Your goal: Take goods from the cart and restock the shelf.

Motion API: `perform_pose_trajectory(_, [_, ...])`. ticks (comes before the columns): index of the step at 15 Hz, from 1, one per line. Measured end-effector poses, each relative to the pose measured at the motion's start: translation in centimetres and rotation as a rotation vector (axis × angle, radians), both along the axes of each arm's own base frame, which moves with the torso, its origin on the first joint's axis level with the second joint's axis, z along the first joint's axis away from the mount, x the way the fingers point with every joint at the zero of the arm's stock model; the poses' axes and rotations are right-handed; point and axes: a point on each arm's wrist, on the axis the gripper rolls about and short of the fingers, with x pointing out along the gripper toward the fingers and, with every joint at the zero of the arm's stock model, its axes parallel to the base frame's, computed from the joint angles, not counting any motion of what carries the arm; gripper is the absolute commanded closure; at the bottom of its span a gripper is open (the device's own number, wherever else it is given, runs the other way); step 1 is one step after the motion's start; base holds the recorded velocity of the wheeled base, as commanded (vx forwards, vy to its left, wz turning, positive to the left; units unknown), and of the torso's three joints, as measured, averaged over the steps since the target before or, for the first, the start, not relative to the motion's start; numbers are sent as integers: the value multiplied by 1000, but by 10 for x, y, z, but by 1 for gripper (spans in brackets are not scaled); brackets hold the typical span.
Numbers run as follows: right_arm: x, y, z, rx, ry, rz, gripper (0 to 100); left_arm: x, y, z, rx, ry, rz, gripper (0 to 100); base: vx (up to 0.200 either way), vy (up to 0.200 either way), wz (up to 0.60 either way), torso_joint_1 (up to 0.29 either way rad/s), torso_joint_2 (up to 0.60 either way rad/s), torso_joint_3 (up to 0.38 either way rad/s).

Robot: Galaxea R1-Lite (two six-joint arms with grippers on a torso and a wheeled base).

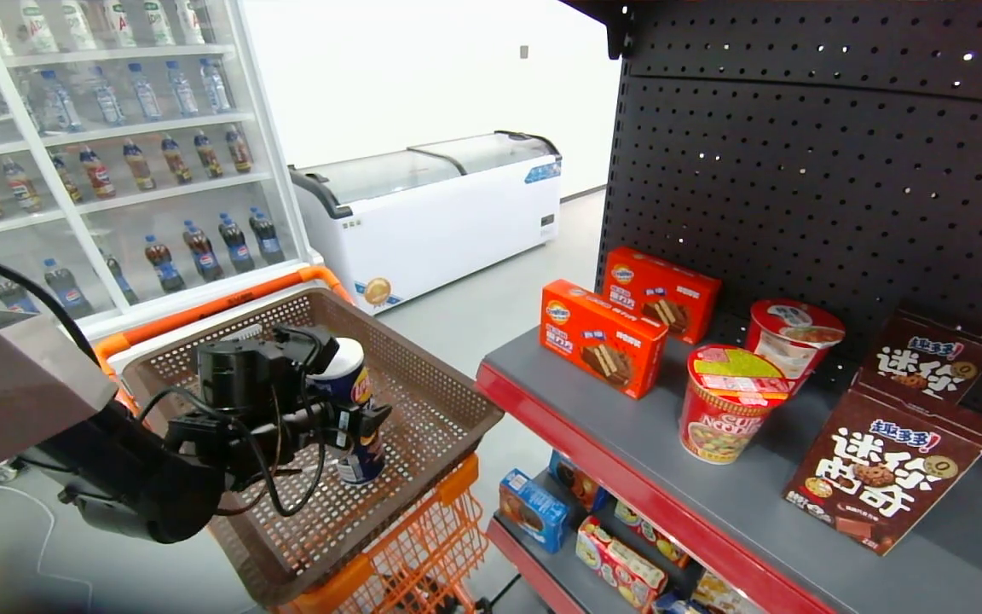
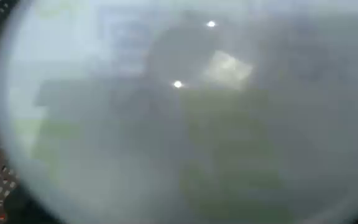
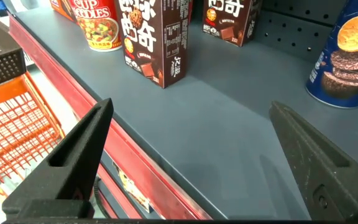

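Left hand (image 1: pixel 355 418) is over the brown basket (image 1: pixel 448 401) on the orange cart (image 1: pixel 423 554), open around a blue can (image 1: pixel 348 379) with a white lid. The can is upright inside the basket; can't tell whether its base is touching the mesh. The left wrist view is a blur.

Right hand (image 3: pixel 191 162) is over the front edge of the grey shelf (image 1: pixel 610 426), fingers (image 3: pixel 73 162) spread wide and holding nothing.

On the shelf:
- two orange boxes (image 1: pixel 602 337) with a wafer picture
- two red cup noodles (image 1: pixel 725 401)
- two brown cookie boxes (image 1: pixel 883 465) with white characters
- a blue canister (image 3: pixel 347 56) with a cookie picture, past the brown boxes in the right wrist view
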Motion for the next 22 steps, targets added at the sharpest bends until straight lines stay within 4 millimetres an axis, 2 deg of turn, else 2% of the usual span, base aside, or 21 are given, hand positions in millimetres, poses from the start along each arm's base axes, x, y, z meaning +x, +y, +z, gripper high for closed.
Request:
perform_pose_trajectory(2, [0,0,0,0,0,0,0,4,-4,-6,1,5,-8,0,0,0,0,0,0,0])
perform_pose_trajectory(3, [0,0,0,0,0,0,0,5,-7,-8,0,8,-13,100,0,0,0,0,0,0])
perform_pose_trajectory(8, [0,0,0,0,0,0,0,10,-15,-11,17,-18,30,100,0,0,0,0,0,0])
perform_pose_trajectory(10, [0,0,0,0,0,0,0,9,-16,-2,17,-35,49,100,0,0,0,0,0,0])
perform_pose_trajectory(14, [0,0,0,0,0,0,0,-8,-14,41,5,-43,72,100,0,0,0,0,0,0])
perform_pose_trajectory(16, [0,0,0,0,0,0,0,-22,-12,73,-42,-44,91,100,0,0,0,0,0,0])
perform_pose_trajectory(20, [0,0,0,0,0,0,0,-64,-6,128,-120,-76,52,100,0,0,0,0,0,0])
perform_pose_trajectory(22, [0,0,0,0,0,0,0,-91,0,146,-127,-93,37,100,0,0,0,0,0,0])
